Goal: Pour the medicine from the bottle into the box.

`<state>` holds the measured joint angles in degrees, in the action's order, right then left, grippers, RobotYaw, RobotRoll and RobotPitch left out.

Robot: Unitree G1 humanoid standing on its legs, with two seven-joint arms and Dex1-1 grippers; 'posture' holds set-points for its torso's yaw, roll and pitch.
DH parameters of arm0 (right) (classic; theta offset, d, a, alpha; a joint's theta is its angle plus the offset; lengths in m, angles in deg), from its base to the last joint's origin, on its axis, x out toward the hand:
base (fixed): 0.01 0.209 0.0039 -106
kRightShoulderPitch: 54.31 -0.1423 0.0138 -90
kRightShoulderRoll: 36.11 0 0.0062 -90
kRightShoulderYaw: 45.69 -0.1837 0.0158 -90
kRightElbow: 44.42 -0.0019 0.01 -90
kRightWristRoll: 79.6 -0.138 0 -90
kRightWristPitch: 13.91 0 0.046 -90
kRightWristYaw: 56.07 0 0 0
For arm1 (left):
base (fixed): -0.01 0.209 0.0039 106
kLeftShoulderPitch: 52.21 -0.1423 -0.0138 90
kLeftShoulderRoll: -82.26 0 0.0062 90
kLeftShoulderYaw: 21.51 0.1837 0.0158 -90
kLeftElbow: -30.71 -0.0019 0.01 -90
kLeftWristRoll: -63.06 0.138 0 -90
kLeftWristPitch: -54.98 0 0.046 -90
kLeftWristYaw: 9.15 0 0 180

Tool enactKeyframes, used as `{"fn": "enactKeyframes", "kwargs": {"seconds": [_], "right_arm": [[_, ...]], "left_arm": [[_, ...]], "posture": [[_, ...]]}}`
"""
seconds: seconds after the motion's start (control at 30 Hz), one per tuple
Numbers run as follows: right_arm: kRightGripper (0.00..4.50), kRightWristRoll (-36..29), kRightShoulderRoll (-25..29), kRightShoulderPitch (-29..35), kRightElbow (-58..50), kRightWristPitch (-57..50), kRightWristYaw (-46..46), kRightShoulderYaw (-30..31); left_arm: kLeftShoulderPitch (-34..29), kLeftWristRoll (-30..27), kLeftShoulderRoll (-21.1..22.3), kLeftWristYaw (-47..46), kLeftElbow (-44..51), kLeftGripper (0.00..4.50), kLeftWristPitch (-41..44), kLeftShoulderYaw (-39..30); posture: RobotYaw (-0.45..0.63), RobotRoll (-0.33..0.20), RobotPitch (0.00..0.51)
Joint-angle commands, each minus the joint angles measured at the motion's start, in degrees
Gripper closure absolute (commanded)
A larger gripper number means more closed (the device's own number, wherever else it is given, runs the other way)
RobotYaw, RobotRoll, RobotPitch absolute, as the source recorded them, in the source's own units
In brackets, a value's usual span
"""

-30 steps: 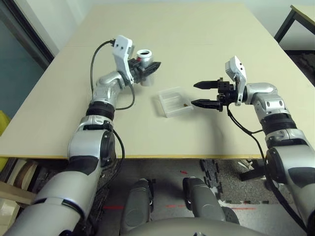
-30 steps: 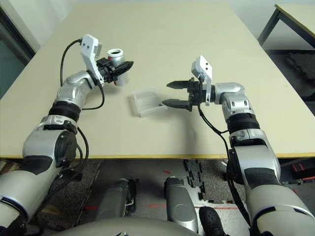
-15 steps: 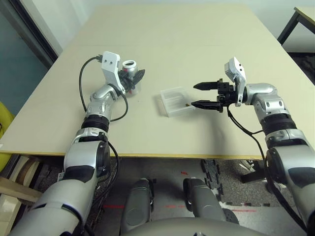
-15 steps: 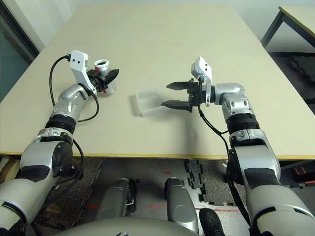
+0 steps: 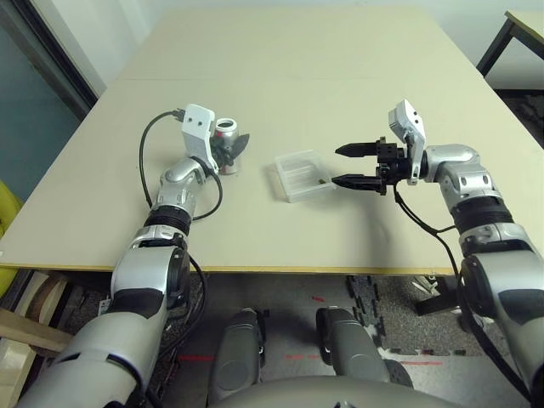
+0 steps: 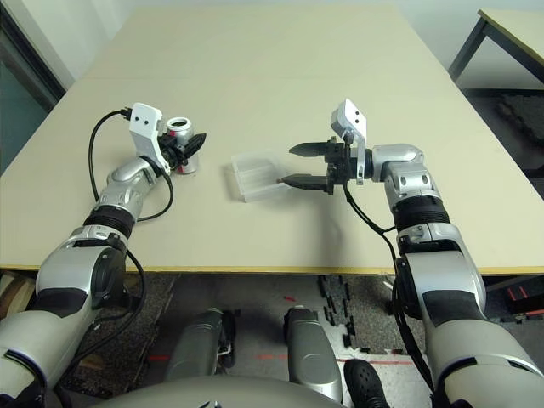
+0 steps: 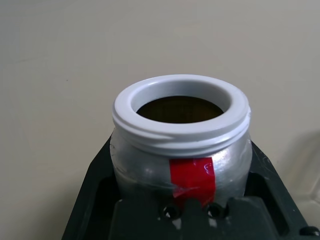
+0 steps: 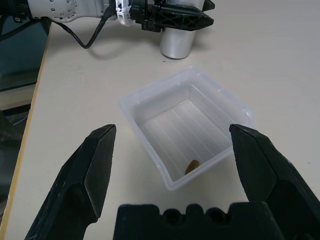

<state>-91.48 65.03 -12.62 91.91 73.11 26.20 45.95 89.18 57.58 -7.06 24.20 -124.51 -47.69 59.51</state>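
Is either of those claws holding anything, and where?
The left end effector clamps the open bottle around its silver body, below the white rim. The right end effector holds nothing.

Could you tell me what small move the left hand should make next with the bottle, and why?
Probably open the left hand and let go of the bottle. The medicine already lies in the box, and the bottle stands upright, mouth up, at the table surface beside the box, so the pouring looks finished. The right hand is open by the box.
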Motion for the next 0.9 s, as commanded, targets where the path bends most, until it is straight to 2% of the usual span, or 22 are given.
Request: {"fn": "enactKeyframes", "kwargs": {"seconds": [0.03, 0.2, 0.23, 0.33, 0.6, 0.9], "right_arm": [[0.0, 0.1, 0.7, 0.3, -0.7, -0.3, 0.5, 0.2], [0.0, 0.0, 0.8, 0.5, -1.2, -0.6, 0.6, 0.3], [0.0, 0.0, 0.8, 0.6, -1.2, -0.6, 0.6, 0.3], [0.0, 0.0, 0.8, 0.5, -1.3, -0.8, 0.6, 0.3], [0.0, 0.2, 0.6, 0.1, -0.8, -0.7, 0.6, 0.4], [0.0, 0.2, 0.3, -0.1, -0.4, -0.4, 0.4, 0.3]], "left_arm": [[-0.6, 0.7, 0.2, -0.5, -1.8, 1.77, -0.9, 0.3], [-1.0, 0.5, -0.1, -0.7, -2.4, 1.77, -0.9, 0.3], [-1.0, 0.3, -0.2, -0.8, -2.4, 1.04, -0.8, 0.1], [-1.1, -0.1, -0.3, -1.0, -2.4, 0.1, -0.9, -0.3], [-1.3, -0.9, -0.2, -0.5, -1.4, 0.04, -0.9, -1.1], [-4.5, -2.7, 0.4, 2.5, 3.9, 0.04, 0.7, -1.7]], "posture": [[-0.18, 0.0, 0.124], [-0.18, 0.0, 0.123], [-0.18, 0.0, 0.121], [-0.18, 0.0, 0.121], [-0.18, 0.0, 0.121], [-0.16, 0.0, 0.122]]}}
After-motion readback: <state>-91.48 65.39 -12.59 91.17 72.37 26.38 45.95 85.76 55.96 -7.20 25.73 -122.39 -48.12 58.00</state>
